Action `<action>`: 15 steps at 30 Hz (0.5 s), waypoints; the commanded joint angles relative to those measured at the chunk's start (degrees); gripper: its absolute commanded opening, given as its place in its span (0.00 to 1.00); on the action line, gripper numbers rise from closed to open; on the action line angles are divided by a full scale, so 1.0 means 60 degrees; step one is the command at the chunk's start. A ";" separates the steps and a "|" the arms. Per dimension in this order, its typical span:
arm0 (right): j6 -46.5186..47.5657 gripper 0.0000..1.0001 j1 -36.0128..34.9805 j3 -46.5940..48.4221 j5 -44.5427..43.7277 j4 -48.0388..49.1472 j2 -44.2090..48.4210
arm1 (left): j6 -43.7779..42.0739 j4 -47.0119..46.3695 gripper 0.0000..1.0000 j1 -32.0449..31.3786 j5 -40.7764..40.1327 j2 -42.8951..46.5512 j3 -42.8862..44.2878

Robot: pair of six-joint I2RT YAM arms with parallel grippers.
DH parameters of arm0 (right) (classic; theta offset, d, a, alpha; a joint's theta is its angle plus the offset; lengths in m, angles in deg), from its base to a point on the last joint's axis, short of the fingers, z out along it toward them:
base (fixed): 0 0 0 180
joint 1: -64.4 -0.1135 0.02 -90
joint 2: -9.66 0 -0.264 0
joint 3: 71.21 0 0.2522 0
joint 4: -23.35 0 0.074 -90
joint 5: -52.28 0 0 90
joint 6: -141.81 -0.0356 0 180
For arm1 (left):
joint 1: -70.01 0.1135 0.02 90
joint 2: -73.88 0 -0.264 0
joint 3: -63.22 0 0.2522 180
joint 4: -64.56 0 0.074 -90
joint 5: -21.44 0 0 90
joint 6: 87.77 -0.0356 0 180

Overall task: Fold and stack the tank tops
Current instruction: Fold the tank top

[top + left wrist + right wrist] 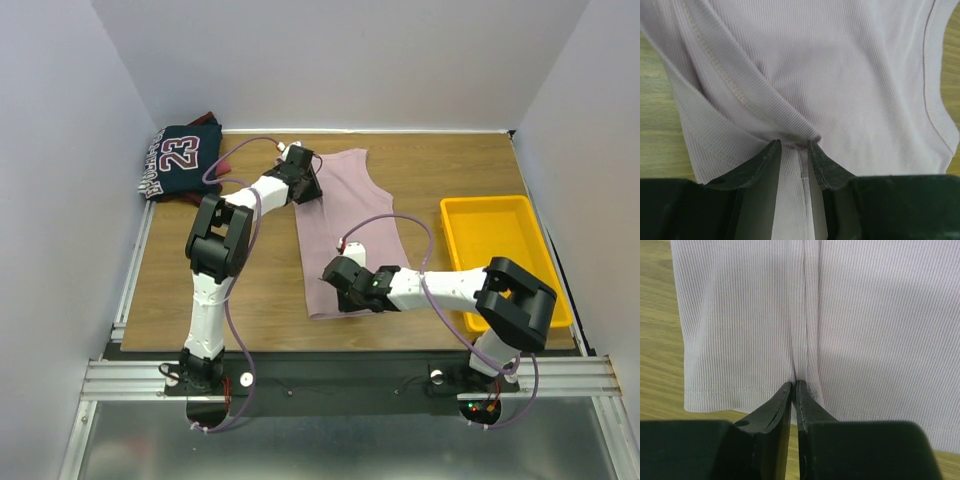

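The dusty pink tank top [352, 225] lies flat along the middle of the table, straps toward the far side. My left gripper [308, 188] is at its left underarm. In the left wrist view the gripper [793, 145] is part open over a gathered fold of the pink cloth [840, 75]. My right gripper [336, 276] is at the near hem. In the right wrist view it [794, 385] pinches a pleat of the ribbed cloth [865, 315]. The navy "23" tank top [183, 160] lies at the far left corner, with a maroon edge [209, 119] showing beneath it.
A yellow plastic tray [497, 252] stands on the right side of the table, close to the right arm's elbow. White walls close in the table on the left, back and right. Bare wood shows left of the pink top.
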 commanded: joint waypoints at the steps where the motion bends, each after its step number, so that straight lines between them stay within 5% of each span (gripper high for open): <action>1: -0.0449 0.13 -0.0297 -0.0366 0.0165 -0.0143 0.0109 | -0.0274 0.0094 0.39 0.0031 -0.0141 -0.0123 0.0489; 5: -0.0478 0.13 -0.0473 -0.0192 0.0399 -0.0143 -0.0020 | -0.0435 0.0431 0.39 0.0118 -0.0273 -0.0445 0.0840; 15: -0.0623 0.13 -0.1015 0.3082 0.1862 0.0486 -0.2491 | -0.0640 0.0637 0.39 0.0615 0.0019 -0.0928 0.1280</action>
